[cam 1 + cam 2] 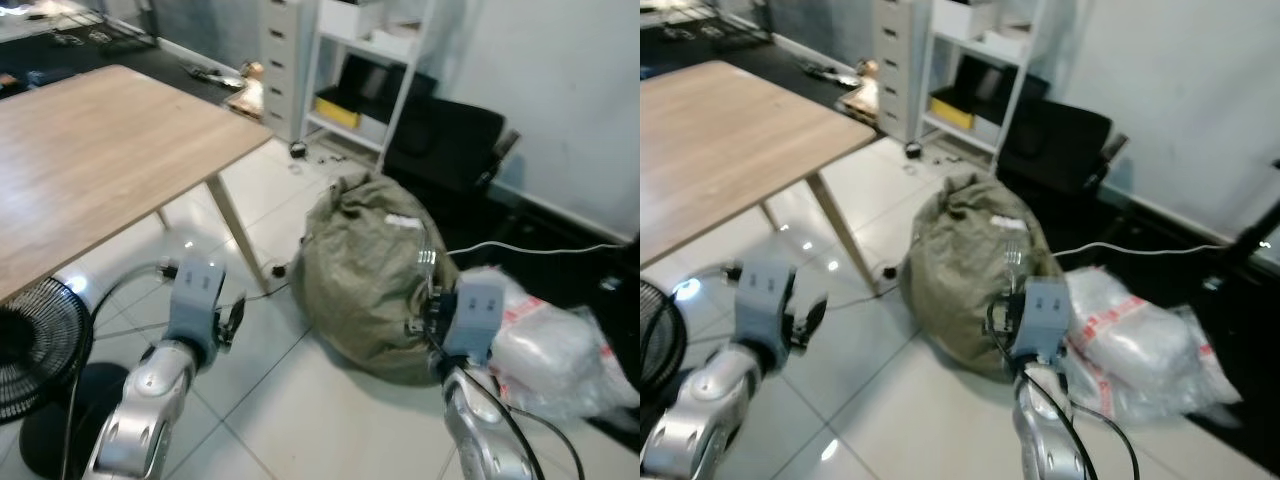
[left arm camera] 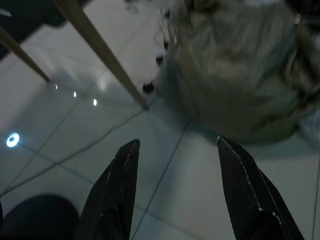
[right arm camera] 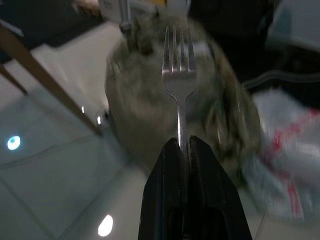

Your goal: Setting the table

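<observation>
A light wooden table (image 1: 100, 150) stands at my upper left with a bare top. My right gripper (image 3: 183, 142) is shut on the handle of a silver fork (image 3: 179, 75), whose tines point away from the wrist. In the eye views that fork (image 1: 428, 268) rises above my right wrist in front of the green sack. My left gripper (image 2: 176, 145) hangs open over the white tiles below the table's corner, with nothing between its fingers (image 2: 122, 165). In the left eye view the left gripper (image 1: 232, 318) sits low, near the table leg (image 1: 235, 230).
A bulging olive-green sack (image 1: 370, 275) sits on the floor ahead. A clear plastic bag (image 1: 555, 350) lies to its right. A black fan (image 1: 35, 350) stands at my lower left. White shelves (image 1: 365, 60), drawers (image 1: 285, 50) and a black chair (image 1: 450, 145) line the far wall. Cables cross the tiles.
</observation>
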Controlling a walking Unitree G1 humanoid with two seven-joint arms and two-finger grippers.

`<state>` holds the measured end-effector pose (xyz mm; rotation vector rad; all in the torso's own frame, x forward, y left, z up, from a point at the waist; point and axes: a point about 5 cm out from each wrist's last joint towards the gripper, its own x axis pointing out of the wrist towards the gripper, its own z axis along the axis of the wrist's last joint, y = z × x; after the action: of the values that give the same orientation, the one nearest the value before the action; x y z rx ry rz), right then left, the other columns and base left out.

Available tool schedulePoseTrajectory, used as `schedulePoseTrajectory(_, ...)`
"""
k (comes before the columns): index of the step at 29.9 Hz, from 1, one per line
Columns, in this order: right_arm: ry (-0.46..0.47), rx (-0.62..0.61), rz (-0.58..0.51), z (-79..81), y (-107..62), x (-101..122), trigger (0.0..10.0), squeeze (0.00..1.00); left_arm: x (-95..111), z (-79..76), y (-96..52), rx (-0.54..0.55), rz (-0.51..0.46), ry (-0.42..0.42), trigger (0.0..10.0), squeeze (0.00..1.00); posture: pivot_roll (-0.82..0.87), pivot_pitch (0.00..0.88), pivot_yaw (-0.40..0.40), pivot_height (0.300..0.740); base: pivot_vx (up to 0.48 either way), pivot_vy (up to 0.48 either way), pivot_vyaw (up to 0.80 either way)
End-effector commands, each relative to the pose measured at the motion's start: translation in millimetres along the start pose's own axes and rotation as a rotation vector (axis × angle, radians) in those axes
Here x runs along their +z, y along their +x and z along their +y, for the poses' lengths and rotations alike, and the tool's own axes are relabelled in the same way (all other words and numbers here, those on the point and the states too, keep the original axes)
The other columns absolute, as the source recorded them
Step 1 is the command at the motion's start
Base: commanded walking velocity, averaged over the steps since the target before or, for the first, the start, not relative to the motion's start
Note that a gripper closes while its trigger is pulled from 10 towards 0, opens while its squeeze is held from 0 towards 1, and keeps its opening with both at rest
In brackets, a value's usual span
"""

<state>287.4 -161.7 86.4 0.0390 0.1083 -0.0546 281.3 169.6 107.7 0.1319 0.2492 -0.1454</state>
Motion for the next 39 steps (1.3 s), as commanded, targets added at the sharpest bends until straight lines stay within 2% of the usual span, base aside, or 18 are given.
schedulePoseTrajectory(1,-0.005,-0.003,0.053,-5.7,-2.9,-15,10.0,0.0,-16,0.3,-0.9,-0.006,0.032,0.012,10.0,0.0,-0.02,0.043,0.041,0.74,0.0,0.0,-0.8)
schedulePoseTrajectory(2,-0.017,0.013,0.13,-9.3,-7.8,-35,10.0,0.0,-42,4.0,-4.2,0.002,0.102,0.015,10.0,0.0,-0.02,0.042,0.041,0.74,0.0,0.0,-0.8)
schedulePoseTrajectory(3,-0.017,0.013,0.13,-9.3,-7.8,-35,10.0,0.0,-42,4.0,-4.2,0.002,0.102,0.015,10.0,0.0,-0.02,0.042,0.041,0.74,0.0,0.0,-0.8)
schedulePoseTrajectory(6,-0.04,0.016,0.227,-16.0,-16.1,-61,10.0,0.0,-74,7.2,-10.0,-0.017,0.191,0.029,10.0,0.0,-0.02,0.041,0.036,0.74,0.0,0.0,-0.8)
schedulePoseTrajectory(7,-0.04,0.016,0.227,-16.0,-16.1,-61,10.0,0.0,-74,7.2,-10.0,-0.017,0.191,0.029,10.0,0.0,-0.02,0.041,0.036,0.74,0.0,0.0,-0.8)
schedulePoseTrajectory(8,-0.051,-0.014,0.277,-22.3,-19.9,-73,10.0,0.0,-86,8.3,-12.5,-0.036,0.223,0.026,10.0,0.0,-0.02,0.041,0.035,0.74,0.0,0.0,-0.8)
schedulePoseTrajectory(11,-0.07,-0.036,0.326,-27.6,-23.6,-83,10.0,0.0,-95,8.9,-14.8,-0.053,0.25,0.016,10.0,0.0,-0.02,0.042,0.034,0.74,0.0,0.0,-0.8)
schedulePoseTrajectory(13,-0.087,-0.061,0.42,-36.3,-32.6,-102,10.0,0.0,-116,9.9,-20.1,-0.079,0.316,-0.038,10.0,0.0,-0.03,0.042,0.037,0.74,0.0,0.0,-0.8)
schedulePoseTrajectory(14,-0.087,-0.061,0.42,-36.3,-32.6,-102,10.0,0.0,-116,9.9,-20.1,-0.079,0.316,-0.038,10.0,0.0,-0.03,0.042,0.037,0.74,0.0,0.0,-0.8)
schedulePoseTrajectory(15,-0.067,-0.091,0.482,-43.2,-41.1,-116,10.0,0.0,-135,9.8,-26.2,-0.089,0.379,-0.043,10.0,0.0,-0.03,0.046,0.036,0.74,0.0,0.0,-0.8)
schedulePoseTrajectory(17,-0.054,-0.098,0.498,-45.1,-44.6,-120,10.0,0.0,-142,10.0,-28.9,-0.087,0.401,-0.014,10.0,0.0,-0.03,0.046,0.036,0.74,0.0,0.0,-0.8)
schedulePoseTrajectory(20,-0.057,-0.099,0.509,-46.6,-47.1,-124,10.0,0.0,-144,8.5,-29.3,-0.088,0.406,-0.035,10.0,0.0,-0.03,0.048,0.035,0.74,0.0,0.0,-0.8)
schedulePoseTrajectory(39,-0.05,-0.105,0.462,-47.5,-41.3,-121,10.0,0.0,-138,4.3,-15.7,-0.117,0.342,0.0,10.0,0.0,-0.04,0.051,0.044,0.74,0.0,0.0,-0.8)
